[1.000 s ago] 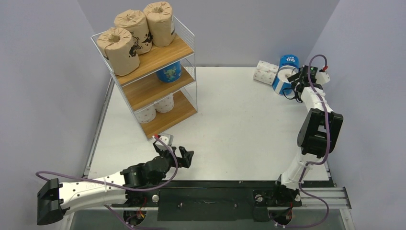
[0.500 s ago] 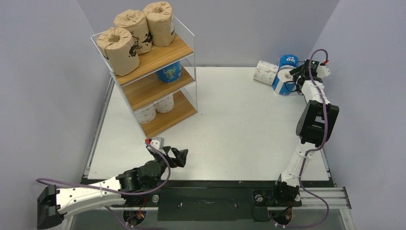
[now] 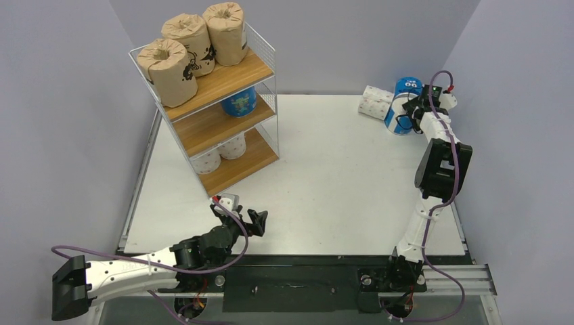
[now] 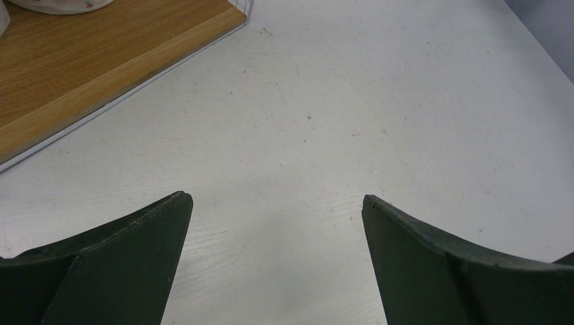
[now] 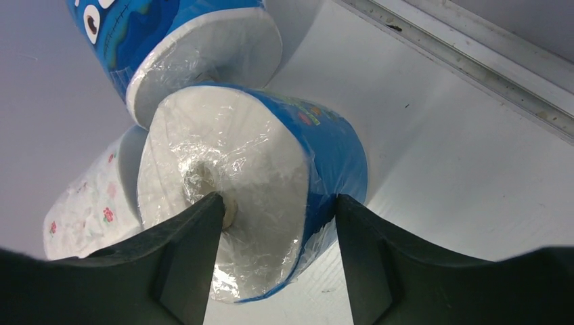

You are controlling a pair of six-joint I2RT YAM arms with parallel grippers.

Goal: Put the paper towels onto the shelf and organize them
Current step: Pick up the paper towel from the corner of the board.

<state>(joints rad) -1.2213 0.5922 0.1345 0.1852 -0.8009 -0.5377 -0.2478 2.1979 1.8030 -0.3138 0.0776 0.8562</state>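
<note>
The shelf (image 3: 262,68) stands at the back left. Three brown-wrapped paper towels (image 3: 196,40) sit on its top board, a blue one (image 3: 238,103) on the middle board, and two white ones (image 3: 220,152) on the bottom board. At the back right a blue roll (image 3: 399,116) stands upright, with a blue roll lying on its side and a white flowered roll (image 3: 374,103) behind it. My right gripper (image 3: 413,112) is open. In the right wrist view it (image 5: 279,198) straddles the wall of the upright roll (image 5: 271,149), one finger at the core hole and one outside the blue wrap. My left gripper (image 3: 252,218) is open and empty.
In the left wrist view the open left gripper (image 4: 277,200) hovers over bare white table, with the shelf's bottom board (image 4: 81,61) at the upper left. The right wall and a metal rail (image 5: 474,54) run close to the right of the rolls.
My right gripper has moved back and left, onto the upright blue roll. My left arm shifted slightly.
</note>
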